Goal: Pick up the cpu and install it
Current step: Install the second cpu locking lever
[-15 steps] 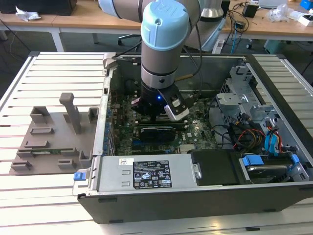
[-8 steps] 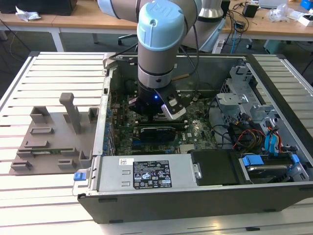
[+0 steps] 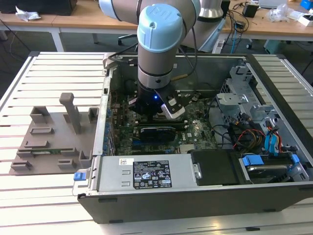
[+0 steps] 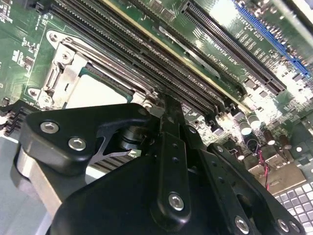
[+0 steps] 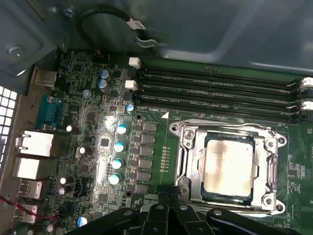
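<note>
The cpu (image 5: 229, 169), a pale silver square chip, lies flat inside the metal-framed socket (image 5: 188, 147) on the green motherboard. In the second wrist view the cpu (image 4: 95, 90) is partly hidden behind my black gripper body. My gripper (image 5: 169, 195) hovers just beside the socket's edge, apart from the chip, its two dark fingers pressed together with nothing between them. The same shut fingertips (image 4: 167, 108) point at the board near the memory slots. In the exterior view my gripper (image 3: 152, 108) reaches down into the open computer case (image 3: 146, 193), under the arm's blue-capped wrist.
Long black memory slots (image 5: 220, 90) run beside the socket. Capacitors (image 5: 120, 147) and rear ports (image 5: 34, 147) lie on its other side. A grey fixture plate with upright posts (image 3: 54, 137) lies at the exterior view's left. Drive bays and cables (image 3: 259, 132) fill the case's right.
</note>
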Robot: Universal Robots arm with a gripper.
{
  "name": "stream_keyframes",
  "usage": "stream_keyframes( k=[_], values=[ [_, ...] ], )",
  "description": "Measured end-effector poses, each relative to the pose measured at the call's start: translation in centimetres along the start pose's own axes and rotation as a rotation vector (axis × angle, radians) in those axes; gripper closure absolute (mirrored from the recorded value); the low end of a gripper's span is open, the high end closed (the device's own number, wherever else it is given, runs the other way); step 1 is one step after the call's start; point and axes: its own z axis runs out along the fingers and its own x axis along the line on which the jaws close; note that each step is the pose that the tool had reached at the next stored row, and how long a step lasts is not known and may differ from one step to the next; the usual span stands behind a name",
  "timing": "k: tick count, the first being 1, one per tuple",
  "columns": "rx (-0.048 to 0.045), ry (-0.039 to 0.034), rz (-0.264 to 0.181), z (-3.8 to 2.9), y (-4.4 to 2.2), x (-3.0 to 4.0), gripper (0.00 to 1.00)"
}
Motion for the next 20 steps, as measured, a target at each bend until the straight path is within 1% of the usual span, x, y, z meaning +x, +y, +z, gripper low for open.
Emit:
stream_keyframes(
  k=[2, 6, 12, 15, 16, 19, 20],
  values=[
    [-0.0006, -0.0013, 0.0, 0.01, -0.05, 0.01, 0.89],
    [-0.0004, -0.0019, 0.0, -0.21, -0.32, 0.05, 0.89],
    [0.0, -0.0014, 0.0, -1.09, -0.19, -0.02, 0.89],
    [0.0007, 0.0004, 0.0, -1.12, -0.03, -0.53, 0.89],
    [0.0016, 0.0021, 0.0, -1.11, 0.05, -0.81, 0.89],
    [0.0044, 0.0084, 0.001, -1.06, 0.31, -1.66, 0.89],
    [0.006, 0.0127, 0.002, -1.04, 0.47, -2.2, 0.89]
  ],
)
